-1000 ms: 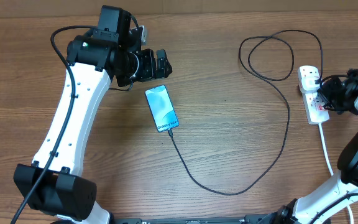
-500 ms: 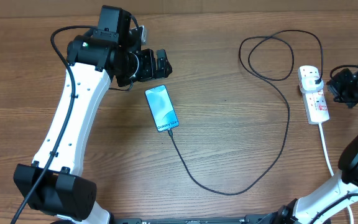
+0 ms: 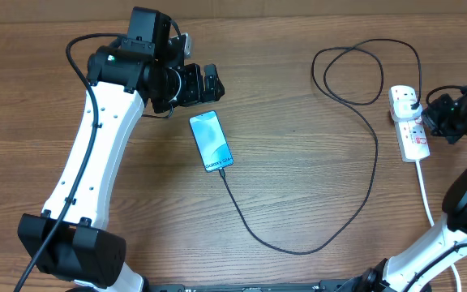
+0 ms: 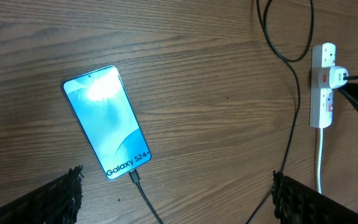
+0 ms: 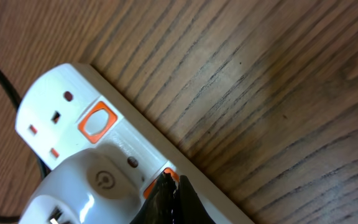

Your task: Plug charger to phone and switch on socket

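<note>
The phone (image 3: 211, 141) lies flat with its screen lit, also seen in the left wrist view (image 4: 107, 121). The charger (image 3: 374, 154) is a thin black cable with its tip in the phone's near end (image 4: 133, 176). It loops across the table to a white adapter (image 5: 86, 186) seated in the socket (image 3: 413, 134). My left gripper (image 3: 215, 82) hovers open just behind the phone, holding nothing. My right gripper (image 5: 169, 185) is shut, its tip at an orange switch (image 5: 164, 176) on the socket (image 5: 73, 106) beside the adapter.
The socket's thick white cord (image 3: 425, 191) runs toward the table's front right. A second orange switch (image 5: 97, 121) sits by the free outlet. The black cable forms a loop (image 3: 355, 73) at the back and a long bend (image 3: 298, 247) in front.
My right gripper drew back from over the socket's middle to its right side, then edged slightly back toward it. The left arm, phone and cable have not moved.
</note>
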### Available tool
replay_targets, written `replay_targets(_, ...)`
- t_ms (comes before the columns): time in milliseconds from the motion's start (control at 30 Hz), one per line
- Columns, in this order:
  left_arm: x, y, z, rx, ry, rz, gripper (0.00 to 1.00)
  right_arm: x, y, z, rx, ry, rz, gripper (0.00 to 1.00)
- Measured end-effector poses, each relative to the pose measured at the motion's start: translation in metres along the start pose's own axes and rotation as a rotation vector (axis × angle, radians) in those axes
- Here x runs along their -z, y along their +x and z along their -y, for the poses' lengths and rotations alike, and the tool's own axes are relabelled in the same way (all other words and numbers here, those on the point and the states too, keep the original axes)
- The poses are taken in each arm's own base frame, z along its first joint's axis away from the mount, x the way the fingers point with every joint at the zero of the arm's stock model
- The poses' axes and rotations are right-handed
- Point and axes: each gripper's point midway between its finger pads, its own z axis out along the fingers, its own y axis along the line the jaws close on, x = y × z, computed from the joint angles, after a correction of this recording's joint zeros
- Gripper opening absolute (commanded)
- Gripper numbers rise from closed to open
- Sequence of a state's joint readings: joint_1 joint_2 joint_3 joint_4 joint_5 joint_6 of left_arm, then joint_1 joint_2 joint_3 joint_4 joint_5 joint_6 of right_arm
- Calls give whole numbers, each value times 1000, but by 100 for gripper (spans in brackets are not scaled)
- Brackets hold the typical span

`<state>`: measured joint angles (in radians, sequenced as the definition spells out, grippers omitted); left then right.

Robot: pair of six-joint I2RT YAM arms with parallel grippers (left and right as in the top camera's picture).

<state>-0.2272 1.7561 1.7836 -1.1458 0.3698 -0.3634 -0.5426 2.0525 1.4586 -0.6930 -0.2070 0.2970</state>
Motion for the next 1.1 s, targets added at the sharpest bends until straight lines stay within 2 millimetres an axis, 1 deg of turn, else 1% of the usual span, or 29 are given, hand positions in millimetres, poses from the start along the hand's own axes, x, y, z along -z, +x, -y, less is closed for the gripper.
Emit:
replay_targets(233,0,0,0,0,0,0,100,-7,5,-3,1,-8,-21,4)
replay_targets(400,0,0,0,0,0,0,100,-10,5,-10,33,-1,-8,4)
replay_targets(633,0,0,0,0,0,0,100,-10,6,-10,47,24,-4,4)
replay_targets(967,0,0,0,0,0,0,100,-9,10,-11,57,15,-23,4)
replay_targets(1100,0,0,0,0,0,0,100,-9,15,-11,60,10,-37,4)
